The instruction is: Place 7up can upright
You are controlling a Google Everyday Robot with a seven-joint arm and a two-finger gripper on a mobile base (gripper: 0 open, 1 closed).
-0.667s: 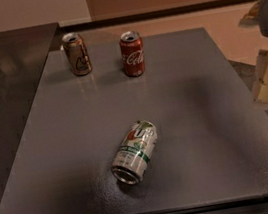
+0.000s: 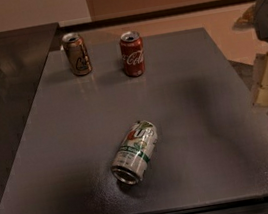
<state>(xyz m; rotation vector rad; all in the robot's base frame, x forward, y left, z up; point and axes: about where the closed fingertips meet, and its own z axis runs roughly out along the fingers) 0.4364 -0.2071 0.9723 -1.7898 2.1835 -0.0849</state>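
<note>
Sideways, 7up can (image 2: 135, 152) near table (image 2: 194, 69) front edge, jaws beyond right edge

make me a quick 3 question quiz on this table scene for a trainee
1. True or false: the 7up can stands upright on the table.
2. Which can stands closest to the brown-gold can? A) the 7up can B) the red Coca-Cola can C) a blue can
3. Where is the gripper relative to the table?

Key
1. False: it lies on its side near the front, its open end toward the camera.
2. B: the two stand upright side by side, apart, at the back.
3. Beyond the table's right edge in the camera view, touching no can.
</note>
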